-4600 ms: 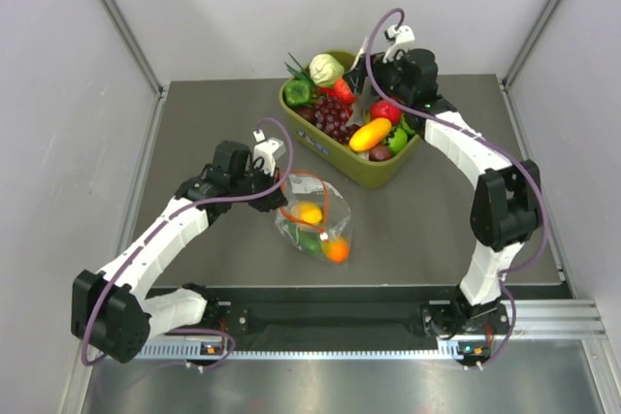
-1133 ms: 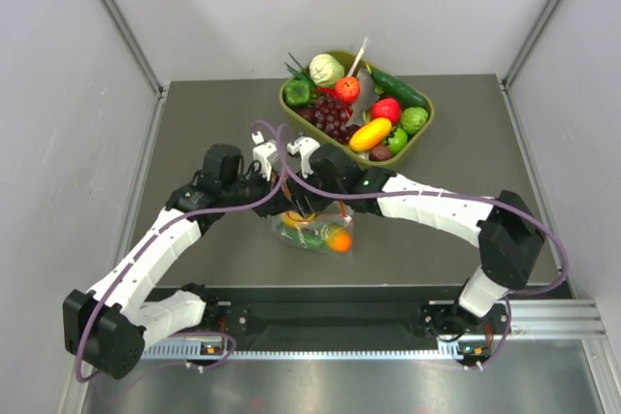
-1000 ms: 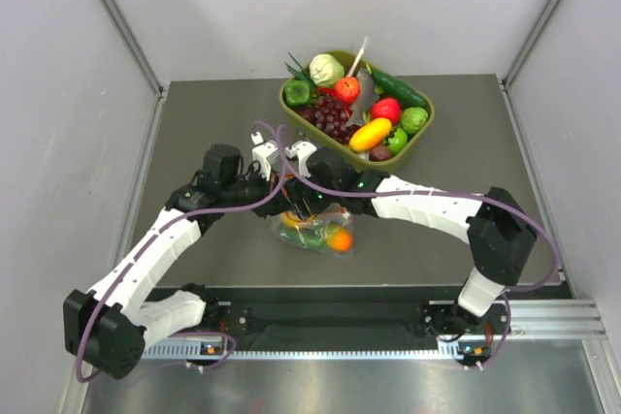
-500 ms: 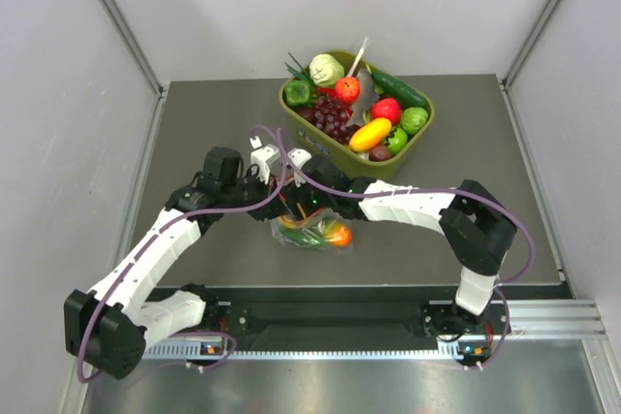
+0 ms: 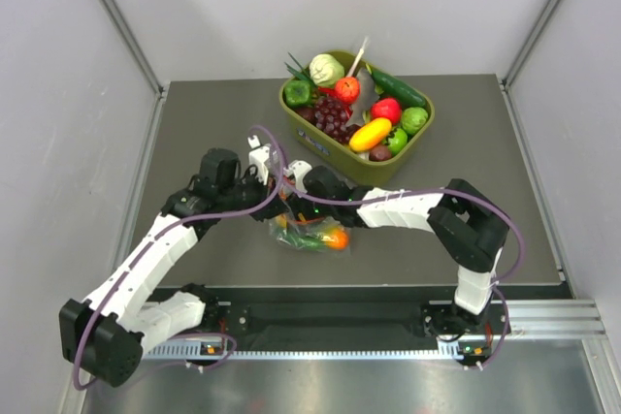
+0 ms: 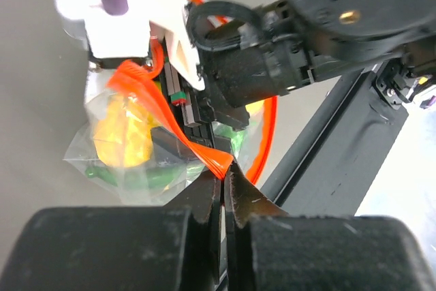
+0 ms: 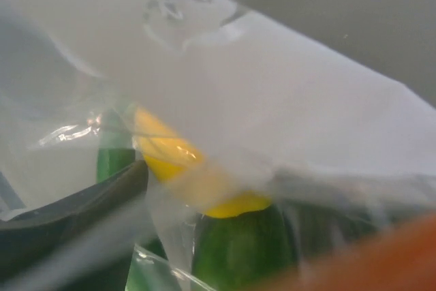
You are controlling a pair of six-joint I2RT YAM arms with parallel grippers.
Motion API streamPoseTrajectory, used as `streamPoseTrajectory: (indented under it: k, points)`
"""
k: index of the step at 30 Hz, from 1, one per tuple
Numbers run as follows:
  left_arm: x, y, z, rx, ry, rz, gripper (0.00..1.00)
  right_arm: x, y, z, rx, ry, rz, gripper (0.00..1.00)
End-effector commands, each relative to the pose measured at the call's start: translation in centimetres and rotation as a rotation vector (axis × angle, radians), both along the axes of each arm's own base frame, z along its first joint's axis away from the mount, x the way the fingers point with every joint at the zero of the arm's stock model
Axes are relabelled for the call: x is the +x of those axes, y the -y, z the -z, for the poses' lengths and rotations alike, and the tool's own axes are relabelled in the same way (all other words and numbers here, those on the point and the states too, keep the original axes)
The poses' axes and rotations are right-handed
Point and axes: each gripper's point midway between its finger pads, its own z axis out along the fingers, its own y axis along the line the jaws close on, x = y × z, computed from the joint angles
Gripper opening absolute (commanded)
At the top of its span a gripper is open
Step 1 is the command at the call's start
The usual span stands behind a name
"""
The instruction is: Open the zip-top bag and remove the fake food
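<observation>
**A:** Where's the zip-top bag (image 5: 309,232)?

**B:** On the surface (image 5: 213,123), between your arms. Your left gripper (image 6: 223,180) has its jaws pinched tight on the orange zip strip (image 6: 170,124).

**A:** And the right gripper (image 5: 291,207)?

**B:** Against the plastic; its jaws are open, not gripping anything. Part the edges slowly so the film doesn't slip. Both wrist views show the lemon (image 7: 178,161) and green piece (image 7: 238,250) up close.
</observation>
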Motion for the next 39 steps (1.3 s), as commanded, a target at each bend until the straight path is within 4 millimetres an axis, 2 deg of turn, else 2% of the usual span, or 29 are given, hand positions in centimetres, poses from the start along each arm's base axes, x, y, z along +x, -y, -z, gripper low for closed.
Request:
streamPoseTrajectory:
  k: [1, 7, 9, 10, 11, 12, 14, 15, 17, 18, 19, 27, 28, 34, 39]
  points:
    - [1.0, 0.6, -3.1, -0.066, 0.162, 0.02, 0.0, -1.5, 0.0, 0.8, 0.005, -0.023, -0.042, 0.76]
    - [0.8, 1.0, -2.8, -0.073, 0.133, 0.041, 0.0, -0.7, -1.2, -0.4, 0.069, 0.017, -0.031, 0.76]
    - [0.7, 1.0, -2.7, -0.075, 0.13, 0.048, 0.0, -0.2, -1.4, -0.8, 0.083, 0.034, -0.019, 0.72]
    - [0.7, 1.0, -2.7, -0.074, 0.129, 0.047, 0.0, 0.1, -1.5, -1.0, 0.09, 0.049, -0.006, 0.65]
    - [0.7, 1.0, -2.6, -0.072, 0.126, 0.046, 0.0, 0.1, -1.6, -1.2, 0.1, 0.053, -0.006, 0.65]
    - [0.7, 1.0, -2.5, -0.071, 0.125, 0.044, 0.0, 0.5, -1.5, -1.3, 0.101, 0.063, 0.011, 0.55]
    - [0.7, 1.0, -2.5, -0.068, 0.124, 0.042, 0.0, 0.7, -1.3, -1.7, 0.112, 0.076, 0.028, 0.45]
    - [0.8, 0.9, -2.4, -0.066, 0.124, 0.039, 0.0, 0.9, -1.1, -1.9, 0.114, 0.083, 0.038, 0.37]
    - [1.0, 0.8, -2.4, -0.056, 0.128, 0.024, 0.0, 0.8, -0.8, -2.6, 0.123, 0.095, 0.044, 0.28]
    - [1.1, 0.7, -2.3, -0.051, 0.129, 0.017, 0.0, 0.9, -0.6, -3.5, 0.134, 0.112, 0.051, 0.2]
    - [1.2, 0.6, -2.2, -0.044, 0.125, 0.011, 0.0, 0.9, -0.4, -3.9, 0.139, 0.119, 0.058, 0.18]
    - [2.5, -0.7, -0.7, 0.037, 0.095, -0.084, 0.0, 0.3, 2.0, -7.8, 0.171, 0.164, 0.092, 0.15]
    - [2.6, -0.9, -0.4, 0.047, 0.088, -0.092, 0.0, 0.3, 2.2, -8.9, 0.187, 0.179, 0.093, 0.15]
    - [3.1, -1.5, -0.1, 0.075, 0.087, -0.132, 0.0, -0.3, 3.7, -10.5, 0.16, 0.19, 0.097, 0.12]
    - [3.3, -1.8, 0.7, 0.103, 0.068, -0.152, 0.0, 0.0, 5.1, -12.0, 0.132, 0.226, 0.137, 0.12]
